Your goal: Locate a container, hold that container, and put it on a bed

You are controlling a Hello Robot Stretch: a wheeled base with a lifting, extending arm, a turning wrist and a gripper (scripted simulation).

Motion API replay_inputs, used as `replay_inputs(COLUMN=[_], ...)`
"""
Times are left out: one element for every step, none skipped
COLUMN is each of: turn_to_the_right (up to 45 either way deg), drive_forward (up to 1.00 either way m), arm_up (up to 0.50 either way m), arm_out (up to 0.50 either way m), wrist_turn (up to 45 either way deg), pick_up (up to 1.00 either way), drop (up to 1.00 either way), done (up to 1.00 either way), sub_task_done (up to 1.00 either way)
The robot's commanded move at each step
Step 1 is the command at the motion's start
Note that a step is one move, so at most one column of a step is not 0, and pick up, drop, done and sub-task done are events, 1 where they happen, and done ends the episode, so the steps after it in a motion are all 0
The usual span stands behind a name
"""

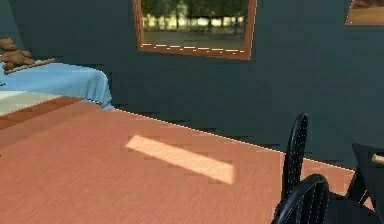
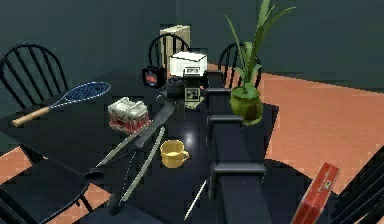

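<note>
Arm reaching over the table; the carry to the bed is looking not yet begun.
The arm [image 2: 227, 125] is stretching across the dark table [image 2: 85, 145] toward a white box [image 2: 187, 65] at upper middle. A small red-and-white container [image 2: 127, 113] and a yellow mug [image 2: 173, 153] are sitting left of the arm. I cannot tell whether the jaws are holding anything. The bed [image 1: 65, 80] is lying at the forward view's upper left, so placing is probably not yet done.
</note>
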Motion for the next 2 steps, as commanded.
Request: replay_inputs(turn_to_the_right=[0.0,0.0], drive_forward=[0.00,0.00], arm_up=[0.00,0.00], arm_out=[0.00,0.00], wrist_turn=[45.0,45.0], pick_up=[0.00,0.00], drop=[0.00,0.00], done=[0.00,0.00], sub_task_done=[0.00,0.00])
